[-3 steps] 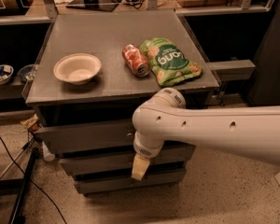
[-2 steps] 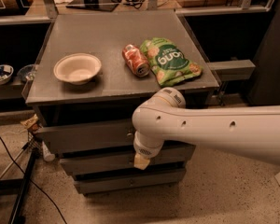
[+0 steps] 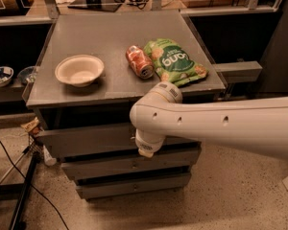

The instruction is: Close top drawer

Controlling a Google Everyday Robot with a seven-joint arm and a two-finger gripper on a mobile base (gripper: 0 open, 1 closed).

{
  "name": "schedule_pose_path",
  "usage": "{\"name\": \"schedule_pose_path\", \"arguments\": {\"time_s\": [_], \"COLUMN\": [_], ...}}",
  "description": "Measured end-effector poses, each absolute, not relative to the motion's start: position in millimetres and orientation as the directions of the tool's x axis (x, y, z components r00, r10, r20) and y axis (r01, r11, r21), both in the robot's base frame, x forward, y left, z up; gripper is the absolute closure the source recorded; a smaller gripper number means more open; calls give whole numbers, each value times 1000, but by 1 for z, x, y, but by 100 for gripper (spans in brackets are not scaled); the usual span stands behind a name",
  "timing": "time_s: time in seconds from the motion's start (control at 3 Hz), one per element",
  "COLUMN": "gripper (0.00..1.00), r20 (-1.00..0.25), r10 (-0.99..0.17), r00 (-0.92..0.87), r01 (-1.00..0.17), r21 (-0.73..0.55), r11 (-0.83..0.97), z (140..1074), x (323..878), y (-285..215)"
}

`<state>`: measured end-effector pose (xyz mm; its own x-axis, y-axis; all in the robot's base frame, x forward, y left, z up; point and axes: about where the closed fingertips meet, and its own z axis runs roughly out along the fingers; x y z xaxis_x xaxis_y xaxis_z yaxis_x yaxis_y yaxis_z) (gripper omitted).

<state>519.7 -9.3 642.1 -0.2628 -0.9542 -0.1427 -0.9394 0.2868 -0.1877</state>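
Since pincer moved | now at top drawer front | drawer shut

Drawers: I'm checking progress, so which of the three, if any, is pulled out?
None: the top drawer, widest front, is in line with the middle drawer and bottom drawer; the gripper is at its front panel.
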Motion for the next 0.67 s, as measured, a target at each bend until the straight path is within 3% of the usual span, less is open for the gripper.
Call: {"name": "schedule_pose_path", "arguments": {"time_s": [0.67], "gripper": [100], "r20": [-92], "r10": [-956], "r00": [-280], "r01": [-927], "r21": [-232], "r11": [294], "z": [644], "x": [549], "y": [-15]}}
